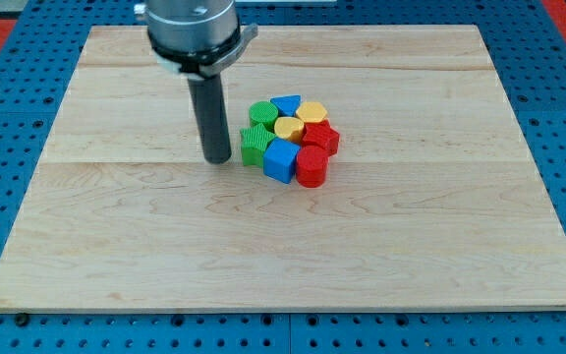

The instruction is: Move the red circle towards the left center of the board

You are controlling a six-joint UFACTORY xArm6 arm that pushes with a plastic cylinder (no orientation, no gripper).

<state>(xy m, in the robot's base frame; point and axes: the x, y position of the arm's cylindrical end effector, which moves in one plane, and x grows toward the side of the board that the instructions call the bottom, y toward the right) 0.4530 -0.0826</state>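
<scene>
While my tip [218, 158] rests just left of the green block [254, 145], no hand shows, and the red circle [311, 167] sits at the cluster's lower right, mid-desk [116, 256].

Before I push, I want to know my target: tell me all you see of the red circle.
The red circle is a short, plain red cylinder, standing flat on the wooden board at the cluster's bottom-right corner. It touches the blue block on its left and the other red block above. My tip is beyond the cluster's left.
</scene>
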